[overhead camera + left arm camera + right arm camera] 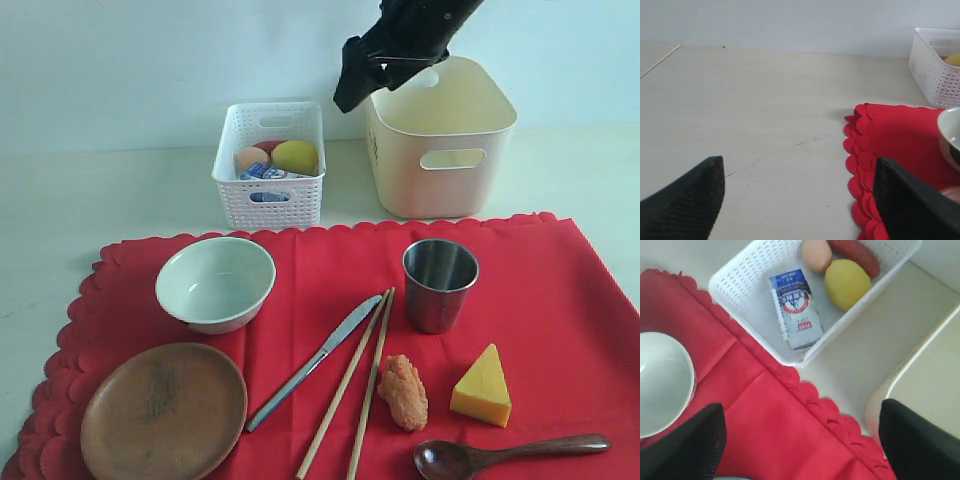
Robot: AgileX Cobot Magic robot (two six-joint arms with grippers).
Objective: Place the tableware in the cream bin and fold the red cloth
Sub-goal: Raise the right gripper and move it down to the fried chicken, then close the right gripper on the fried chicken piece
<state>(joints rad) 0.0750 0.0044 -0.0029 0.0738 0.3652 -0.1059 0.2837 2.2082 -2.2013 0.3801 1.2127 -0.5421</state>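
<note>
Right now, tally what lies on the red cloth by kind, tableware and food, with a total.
Tableware: 6 (bowl, plate, cup, knife, chopstick pair, spoon)
Food: 2 (fried piece, cheese wedge)
Total: 8

Pale table [90, 200] is carrying three things directly. The cloth [560, 300] is lying flat across its near part (scalloped edge toward the far side). Just past that edge the basket [270, 205] is sitting left of centre. The bin [440, 185] is standing to its right, the two apart.
</note>
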